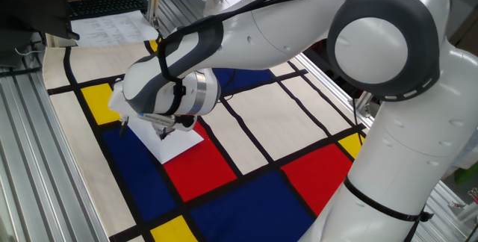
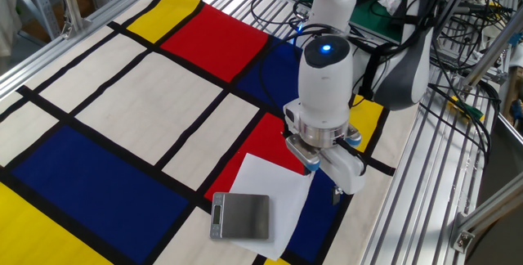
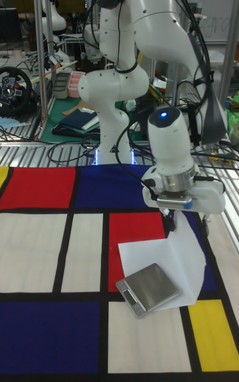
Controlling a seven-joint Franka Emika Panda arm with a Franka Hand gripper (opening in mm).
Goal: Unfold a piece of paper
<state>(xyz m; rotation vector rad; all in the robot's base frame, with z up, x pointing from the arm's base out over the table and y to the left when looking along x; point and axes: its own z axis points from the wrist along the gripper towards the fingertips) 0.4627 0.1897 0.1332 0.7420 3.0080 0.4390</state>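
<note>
The piece of paper (image 1: 178, 142) (image 2: 270, 180) (image 3: 188, 259) is a plain white sheet lying on the coloured cloth across red and blue patches. A small grey flat block (image 2: 240, 217) (image 3: 147, 287) rests on one of its corners. My gripper (image 1: 146, 125) (image 2: 320, 179) (image 3: 189, 221) hangs low over the sheet's edge farthest from the block, open. One finger (image 2: 337, 193) is off the sheet over blue cloth, while the other finger (image 3: 171, 219) is above the paper's edge. In the tall fixed view that edge looks curved upward. Whether a finger touches it I cannot tell.
The cloth (image 2: 122, 93) of red, blue, yellow and cream patches covers the table. Printed sheets (image 1: 112, 27) and a keyboard (image 1: 104, 4) lie beyond its far edge. Cables (image 2: 458, 44) and bare metal rails (image 2: 425, 175) run beside the cloth near the arm's base.
</note>
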